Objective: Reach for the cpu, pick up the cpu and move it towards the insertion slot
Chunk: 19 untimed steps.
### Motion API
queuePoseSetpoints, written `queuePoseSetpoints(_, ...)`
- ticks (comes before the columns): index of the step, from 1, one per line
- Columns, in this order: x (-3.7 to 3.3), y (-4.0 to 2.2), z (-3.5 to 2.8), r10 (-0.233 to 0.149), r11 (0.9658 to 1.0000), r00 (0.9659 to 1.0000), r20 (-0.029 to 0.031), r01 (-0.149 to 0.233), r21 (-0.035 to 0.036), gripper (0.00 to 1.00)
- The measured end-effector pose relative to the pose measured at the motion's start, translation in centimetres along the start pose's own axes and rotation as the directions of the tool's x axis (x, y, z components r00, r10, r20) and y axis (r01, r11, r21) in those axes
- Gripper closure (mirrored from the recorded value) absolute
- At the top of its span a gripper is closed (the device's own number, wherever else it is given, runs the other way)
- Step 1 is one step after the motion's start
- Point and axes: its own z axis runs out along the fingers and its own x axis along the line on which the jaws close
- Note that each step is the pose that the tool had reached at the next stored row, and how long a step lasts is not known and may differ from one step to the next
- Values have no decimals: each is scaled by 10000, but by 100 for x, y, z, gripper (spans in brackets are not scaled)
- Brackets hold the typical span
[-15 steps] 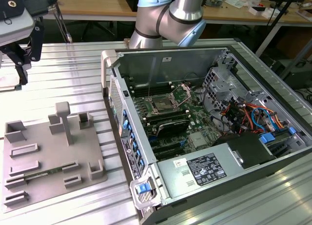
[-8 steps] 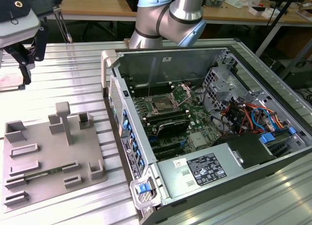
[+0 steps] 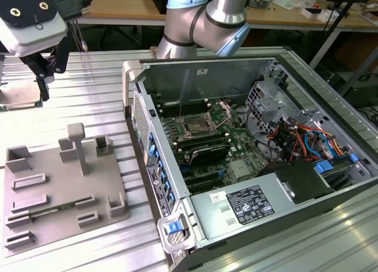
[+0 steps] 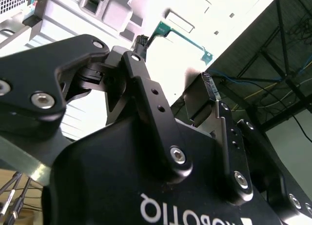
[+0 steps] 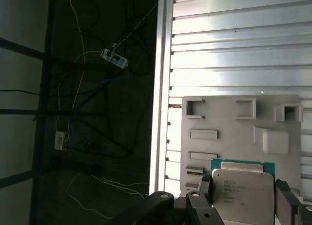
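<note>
— Largest first, exterior view?
— Open computer case [image 3: 207,77], well apart from the pincer [image 5: 243,193], toward the exterior view's right; then the grey tray [image 3: 50,169], nearer.
— And the insertion slot [image 3: 198,126]?
— Inside that case, equally far off.
— And the cpu [image 5: 242,198]?
— Pinched between the fingers [image 4: 146,93]: silvery top in the first wrist view, green edge in the second wrist view.

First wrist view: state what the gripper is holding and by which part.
The cpu, pinched at two opposite side edges by the gripper.
</note>
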Motion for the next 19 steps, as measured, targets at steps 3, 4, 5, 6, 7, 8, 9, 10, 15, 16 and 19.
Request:
queuePoseSetpoints(3, -48, -3, -1, 0, 10000, 10000, 1, 0, 0, 45)
queuePoseSetpoints(4, -59, -3, -2, 0, 10000, 10000, 1, 0, 0, 45)
queuePoseSetpoints(5, -68, -4, -2, 0, 10000, 10000, 0, 0, 0, 45)
queuePoseSetpoints(6, -85, -5, -3, 0, 10000, 10000, 0, 0, 0, 45)
queuePoseSetpoints(7, -96, -6, -3, -1, 10000, 10000, 0, 1, 0, 45)
queuePoseSetpoints(8, -111, -7, -4, -1, 10000, 10000, 0, 1, 0, 45)
queuePoseSetpoints(9, -123, -7, -4, -1, 10000, 10000, 0, 1, 0, 45)
queuePoseSetpoints(10, -133, -8, -4, 0, 10000, 10000, 0, 0, 0, 45)
queuePoseSetpoints(15, -190, -11, -6, 0, 10000, 10000, 0, 0, 0, 45)
queuePoseSetpoints(16, -203, -11, -6, 0, 10000, 10000, 0, 0, 0, 45)
queuePoseSetpoints(19, -232, -13, -7, 0, 10000, 10000, 0, 0, 0, 45)
